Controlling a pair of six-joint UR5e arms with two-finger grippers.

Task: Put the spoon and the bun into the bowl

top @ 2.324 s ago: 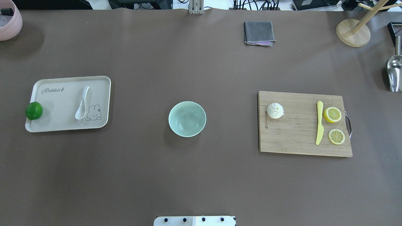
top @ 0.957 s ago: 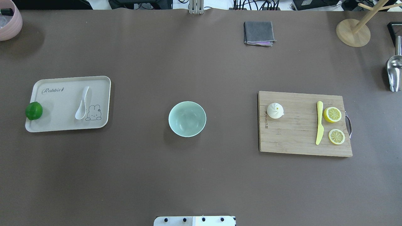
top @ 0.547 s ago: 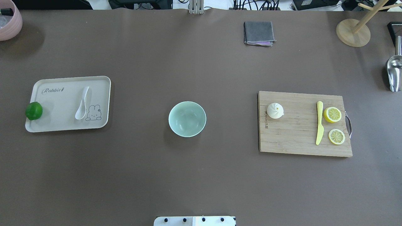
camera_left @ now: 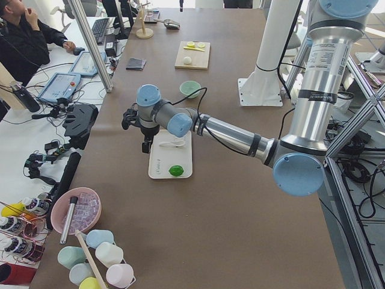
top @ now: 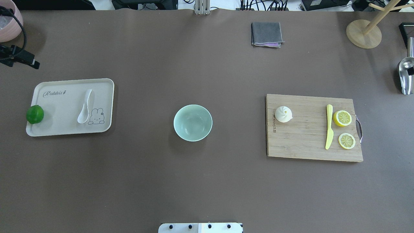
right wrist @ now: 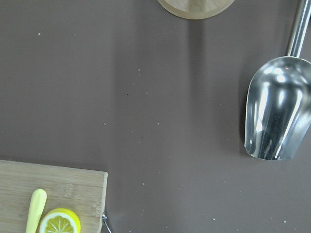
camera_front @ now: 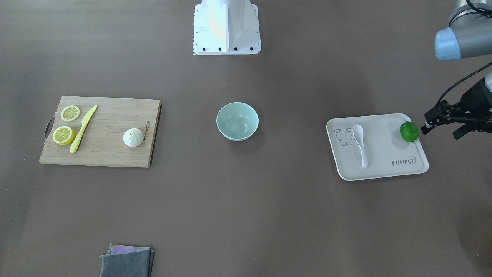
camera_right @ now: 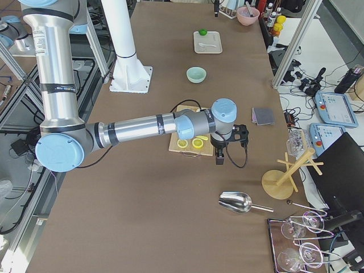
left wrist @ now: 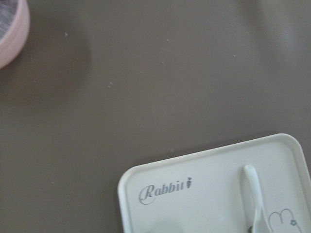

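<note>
The white spoon [top: 84,106] lies on a beige tray [top: 61,110] at the left; its handle also shows in the left wrist view [left wrist: 255,194]. The white pleated bun [top: 283,114] sits on a wooden cutting board [top: 304,136] at the right. The empty mint-green bowl [top: 192,123] stands in the middle, apart from both. My left gripper [top: 19,58] hovers beyond the tray's far left corner; it is open. My right gripper [camera_right: 220,153] hangs past the board's right end, near the scoop; I cannot tell its state.
A green lime [top: 35,114] sits at the tray's left edge. A yellow-green knife [top: 329,126] and two lemon pieces [top: 342,118] lie on the board. A metal scoop [top: 406,76], wooden stand [top: 364,34], grey cloth [top: 266,34] and pink bowl [top: 9,21] stand further out.
My left gripper has come into the overhead view at the far left edge. A small dark part of my right gripper now shows at the right edge over the scoop. The objects have not moved.
</note>
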